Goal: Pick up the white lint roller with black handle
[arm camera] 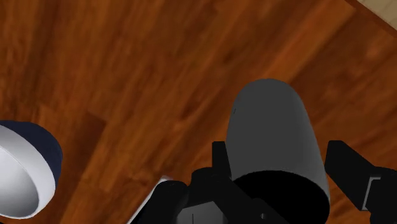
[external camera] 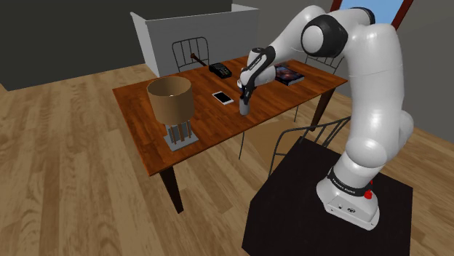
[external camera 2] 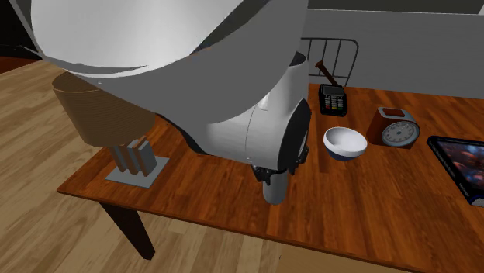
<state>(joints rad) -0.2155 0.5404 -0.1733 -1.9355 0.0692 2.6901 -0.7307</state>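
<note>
Seemingly our end effector (arm camera: 277,167) is closed partway, its fingers pressing both sides of the grey roller (arm camera: 270,124) just below its black handle, which we judge gives a steady lift. The roller points tip-down by the counter (arm camera: 127,63) edge, near a bowl (arm camera: 19,172). We read no writing.

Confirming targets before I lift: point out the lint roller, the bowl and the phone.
lint roller (arm camera: 273,127), wrist view, grey side of its barrel.
bowl (external camera 2: 345,141), second exterior view, white inside.
phone (external camera: 222,97), shoulder view, its flat face.
</note>
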